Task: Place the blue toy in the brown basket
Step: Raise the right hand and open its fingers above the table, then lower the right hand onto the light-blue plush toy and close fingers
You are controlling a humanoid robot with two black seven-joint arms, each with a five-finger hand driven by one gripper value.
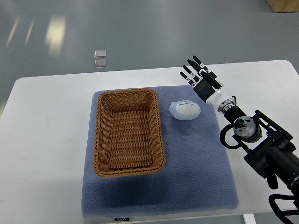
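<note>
Fingers (194,70) of the right hand (202,79) are held spread and empty, just beyond the blue toy (185,110), which is seen on the mat (196,172) beside the brown basket (129,132).

— Where does the one camera sit?
— High on the robot's side, looking steeply down at the counter (46,140); grey floor (140,28) fills the frame's top.

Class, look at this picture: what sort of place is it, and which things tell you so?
Probably a robotics lab or test room: a white table on a bare grey floor, a blue mat laid out with a basket and toy, and a robot's right hand.
</note>
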